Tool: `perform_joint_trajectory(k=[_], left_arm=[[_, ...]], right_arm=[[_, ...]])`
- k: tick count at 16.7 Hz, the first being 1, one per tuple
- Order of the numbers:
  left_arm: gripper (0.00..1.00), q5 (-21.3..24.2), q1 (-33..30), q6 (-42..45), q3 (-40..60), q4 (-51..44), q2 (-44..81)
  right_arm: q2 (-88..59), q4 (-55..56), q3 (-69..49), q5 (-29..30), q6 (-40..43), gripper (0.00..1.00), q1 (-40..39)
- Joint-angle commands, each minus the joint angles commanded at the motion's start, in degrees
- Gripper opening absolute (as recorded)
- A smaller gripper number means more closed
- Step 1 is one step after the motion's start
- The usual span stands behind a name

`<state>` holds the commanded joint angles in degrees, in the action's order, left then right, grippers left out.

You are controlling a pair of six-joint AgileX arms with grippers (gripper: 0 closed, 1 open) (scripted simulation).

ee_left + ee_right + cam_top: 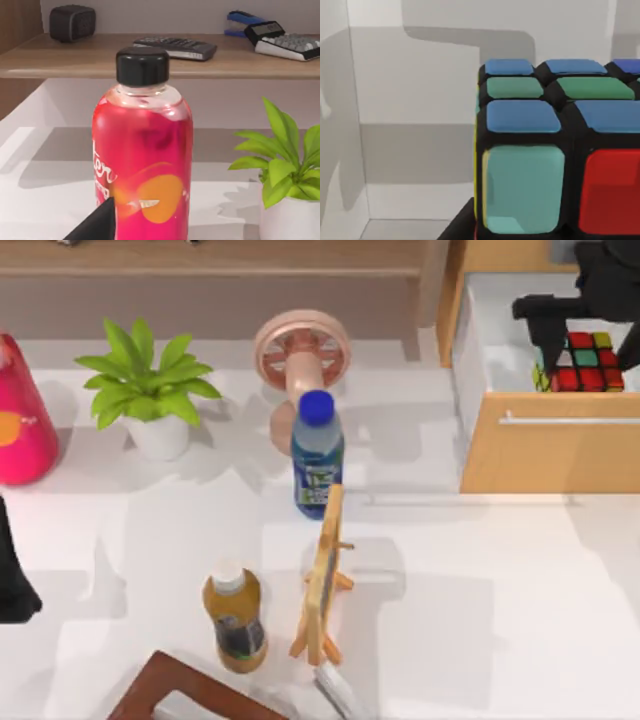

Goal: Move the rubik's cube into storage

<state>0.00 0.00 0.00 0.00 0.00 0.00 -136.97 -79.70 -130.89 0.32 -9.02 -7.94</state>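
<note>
White table [480, 600], seen from above, with a long wooden shelf [210, 258] at the back.

Storage: light-wood drawer box [545, 455] at the table's right rear, open, white inside, silver bar handle [565, 420] on its front. Contents: 1 rubik's cube [585, 362], held near the front wall.

Right gripper [585, 340]: black, down inside the drawer, its fingers either side of the cube, gripping it.

Left gripper [15, 580]: parked at the table's left edge; fingers cannot be told.

Other stock: pink bottle [142, 165] with black cap, potted plant [150, 390], blue-capped bottle [317, 455], amber bottle [235, 618], small wooden easel [325, 575].
</note>
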Motion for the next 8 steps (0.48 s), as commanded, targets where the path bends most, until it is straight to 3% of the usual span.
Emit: perform_joint_trajectory(k=[8], left_arm=[[1.00, 0.0, 0.0, 0.0, 0.0, 0.0, 0.0]], right_arm=[[-3.4, -1.2, -0.6, -0.5, 0.4, 0.00, 0.6]])
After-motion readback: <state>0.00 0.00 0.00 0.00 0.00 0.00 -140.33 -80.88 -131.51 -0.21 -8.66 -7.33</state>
